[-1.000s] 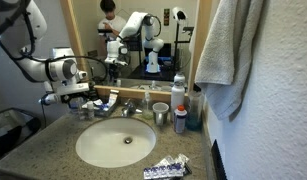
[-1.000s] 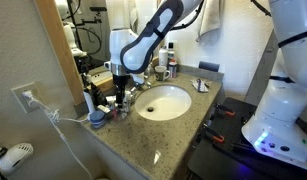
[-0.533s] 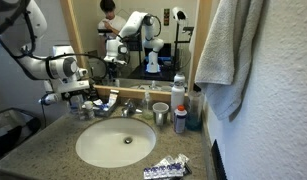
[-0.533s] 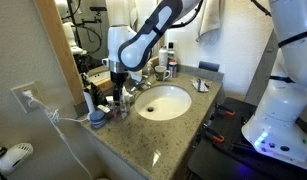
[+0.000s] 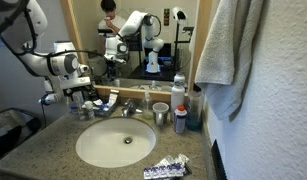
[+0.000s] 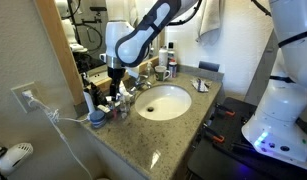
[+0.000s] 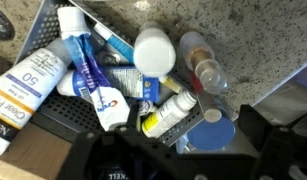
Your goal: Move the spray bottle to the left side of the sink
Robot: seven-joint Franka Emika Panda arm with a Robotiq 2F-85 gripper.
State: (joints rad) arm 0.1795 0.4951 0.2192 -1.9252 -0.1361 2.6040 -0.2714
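My gripper hangs over the clutter of toiletries left of the sink; it also shows in an exterior view. In the wrist view its dark fingers stand wide apart with nothing between them. Just beyond them a small clear spray bottle with a pinkish neck stands on the granite counter beside a white-capped bottle, a blue round lid and a yellow-and-white bottle. In the exterior views the spray bottle is too small to pick out from the clutter.
Tubes lie on a black tray at the left. Right of the faucet stand a cup, a grey-topped bottle and a tall blue bottle. A packet lies at the counter's front. A towel hangs at the right.
My gripper has risen a little above the toiletries left of the sink. Nothing on the counter has visibly moved.
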